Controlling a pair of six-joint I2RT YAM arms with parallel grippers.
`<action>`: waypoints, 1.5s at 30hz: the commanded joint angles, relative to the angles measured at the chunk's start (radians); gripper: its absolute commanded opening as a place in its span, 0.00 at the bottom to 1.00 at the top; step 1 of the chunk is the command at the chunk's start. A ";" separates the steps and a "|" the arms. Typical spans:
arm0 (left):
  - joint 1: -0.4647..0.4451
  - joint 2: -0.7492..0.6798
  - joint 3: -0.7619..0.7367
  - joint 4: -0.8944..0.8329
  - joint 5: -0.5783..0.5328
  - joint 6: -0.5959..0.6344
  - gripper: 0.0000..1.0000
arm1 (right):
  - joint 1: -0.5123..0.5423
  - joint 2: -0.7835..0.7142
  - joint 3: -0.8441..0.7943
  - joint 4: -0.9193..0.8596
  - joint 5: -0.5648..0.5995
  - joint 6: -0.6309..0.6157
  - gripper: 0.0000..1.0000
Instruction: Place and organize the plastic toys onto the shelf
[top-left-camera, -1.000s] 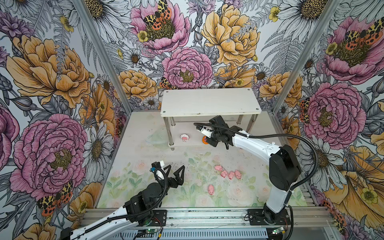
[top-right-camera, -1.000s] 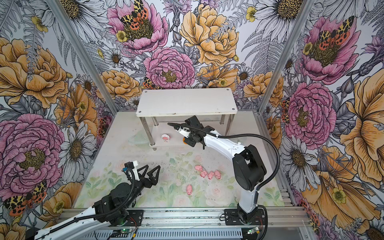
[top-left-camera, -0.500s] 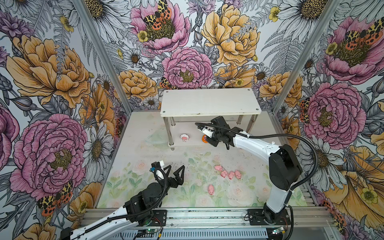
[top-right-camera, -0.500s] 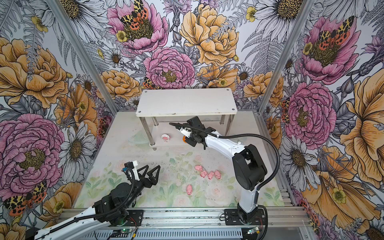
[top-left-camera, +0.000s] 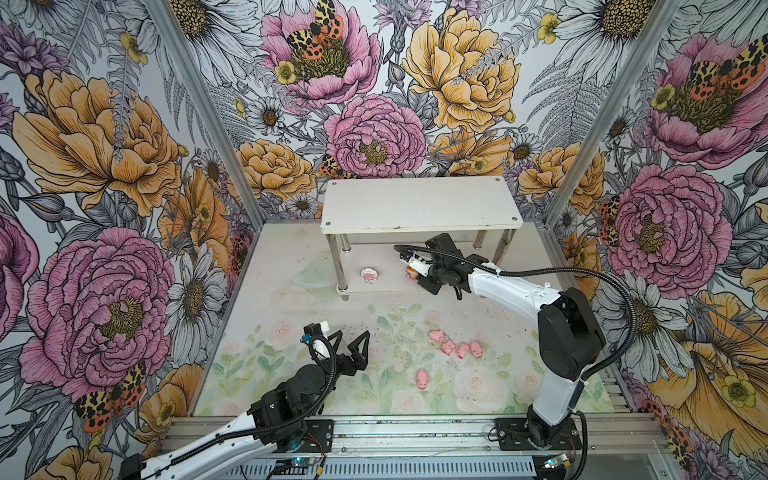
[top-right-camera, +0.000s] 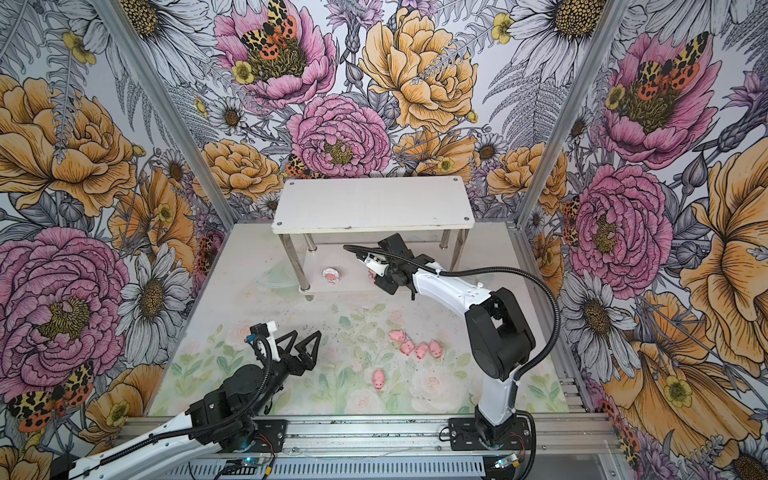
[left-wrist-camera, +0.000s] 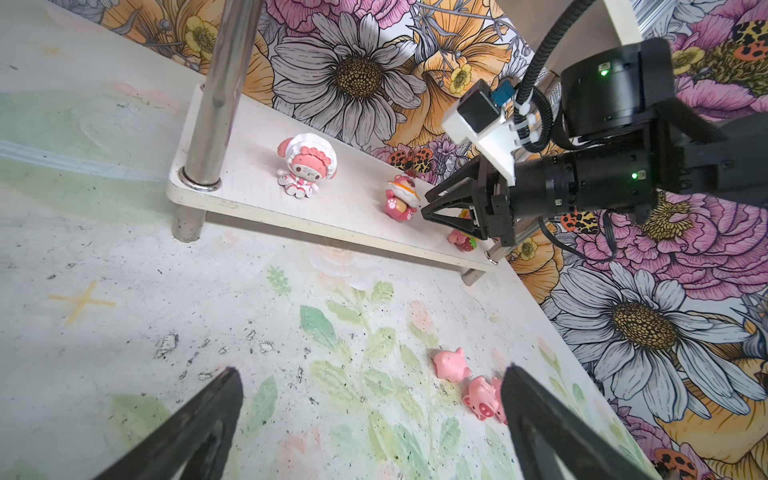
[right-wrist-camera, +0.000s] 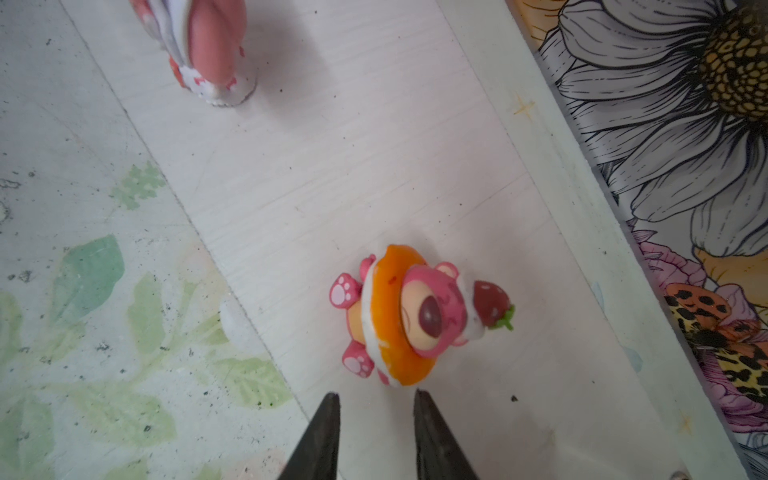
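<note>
**Orange-rimmed figure on the lower tier, right pincer parted just off it**

Both top views. The shelf (top-left-camera: 419, 203) stood at the far edge of the worktop (top-left-camera: 291, 257), about midway along it. On its lower tier the white-rimmed figure (top-left-camera: 369, 276) sat near the left end, by the front-left leg. The orange-rimmed figure (top-left-camera: 411, 273) sat near the middle of the front edge. The right pincer (top-left-camera: 409, 268) reached in under the top board, right at the orange one, with its tips hidden by its own camera mount. Four pigs (top-left-camera: 456, 347) lay bunched on the worktop right of centre. A fifth pig (top-left-camera: 422, 378) lay apart from them, nearer the front edge. The left pincer (top-left-camera: 352, 334) hung over the worktop left of centre, fingers spread wide and empty.

Left wrist view. The white-rimmed figure stood upright just beside the metal leg (left-wrist-camera: 216, 95). The right pincer's tips came close against the orange figure's side; I could not tell whether they touched. A third figure (left-wrist-camera: 460, 240), pink with a strawberry, showed partly behind those fingers at the tier's front edge.

Right wrist view. The right pincer's fingers (right-wrist-camera: 419, 415) stood a little apart with nothing between them. The orange-rimmed figure sat just ahead of the tips, not inside them. The white-rimmed figure was farther along the tier, cut off by the frame.
</note>
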 joint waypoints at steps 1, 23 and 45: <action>0.009 0.009 -0.006 0.012 0.019 -0.006 0.99 | -0.002 -0.001 0.001 0.007 -0.015 0.015 0.33; 0.018 1.076 0.642 0.178 0.023 0.188 0.88 | -0.031 -0.695 -0.488 0.196 0.017 0.591 0.52; 0.256 1.831 1.411 -0.084 0.092 0.145 0.94 | -0.052 -0.897 -0.552 0.122 -0.031 0.650 0.54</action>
